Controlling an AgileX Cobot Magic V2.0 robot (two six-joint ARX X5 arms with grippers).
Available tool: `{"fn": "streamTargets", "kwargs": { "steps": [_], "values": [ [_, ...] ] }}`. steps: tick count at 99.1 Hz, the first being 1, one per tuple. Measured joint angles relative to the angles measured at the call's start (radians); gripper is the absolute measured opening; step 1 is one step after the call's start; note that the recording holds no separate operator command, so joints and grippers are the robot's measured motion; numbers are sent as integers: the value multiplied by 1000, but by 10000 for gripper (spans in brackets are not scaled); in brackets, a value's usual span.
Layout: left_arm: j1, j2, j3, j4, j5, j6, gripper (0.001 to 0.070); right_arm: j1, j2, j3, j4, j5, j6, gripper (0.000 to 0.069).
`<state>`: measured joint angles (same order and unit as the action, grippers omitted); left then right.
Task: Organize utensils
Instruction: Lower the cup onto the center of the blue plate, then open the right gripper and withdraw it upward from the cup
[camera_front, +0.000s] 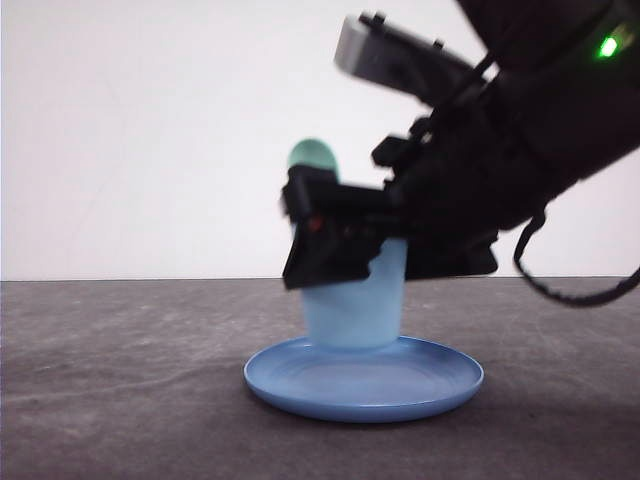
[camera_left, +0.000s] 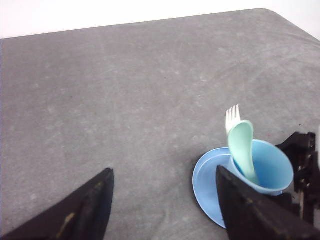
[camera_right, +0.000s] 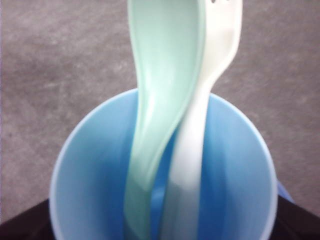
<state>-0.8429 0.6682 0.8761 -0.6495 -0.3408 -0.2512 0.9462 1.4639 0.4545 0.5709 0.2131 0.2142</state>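
A mint-green spoon and a white fork stand side by side in the light blue cup, their heads leaning out over its rim. The cup is held upright just above the round blue plate. My right gripper is down around the cup's upper part. Its dark fingers flank the cup and hold it. The spoon's bowl shows above the gripper. My left gripper hangs open over bare table, left of the plate.
The grey table stretches wide around the plate, with its far edge against a white wall. The right arm's black body and cable hang over the table's right side.
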Motion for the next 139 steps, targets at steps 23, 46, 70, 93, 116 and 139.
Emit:
{"fn": "streamTargets", "kwargs": {
  "steps": [23, 46, 70, 93, 116, 139],
  "values": [
    [0, 0, 0, -37, 0, 0, 392, 22, 82, 0, 70, 27, 5, 462],
    [0, 0, 0, -47, 0, 0, 392, 23, 92, 0, 69, 53, 20, 462],
    [0, 0, 0, -47, 0, 0, 392, 23, 93, 0, 61, 53, 22, 463],
    [0, 0, 0, -47, 0, 0, 392, 23, 95, 0, 62, 49, 23, 593],
    [0, 0, 0, -47, 0, 0, 392, 23, 95, 0, 68, 48, 22, 634],
    [0, -1, 0, -47, 0, 0, 392, 29, 9, 0, 14, 46, 15, 680]
  ]
}}
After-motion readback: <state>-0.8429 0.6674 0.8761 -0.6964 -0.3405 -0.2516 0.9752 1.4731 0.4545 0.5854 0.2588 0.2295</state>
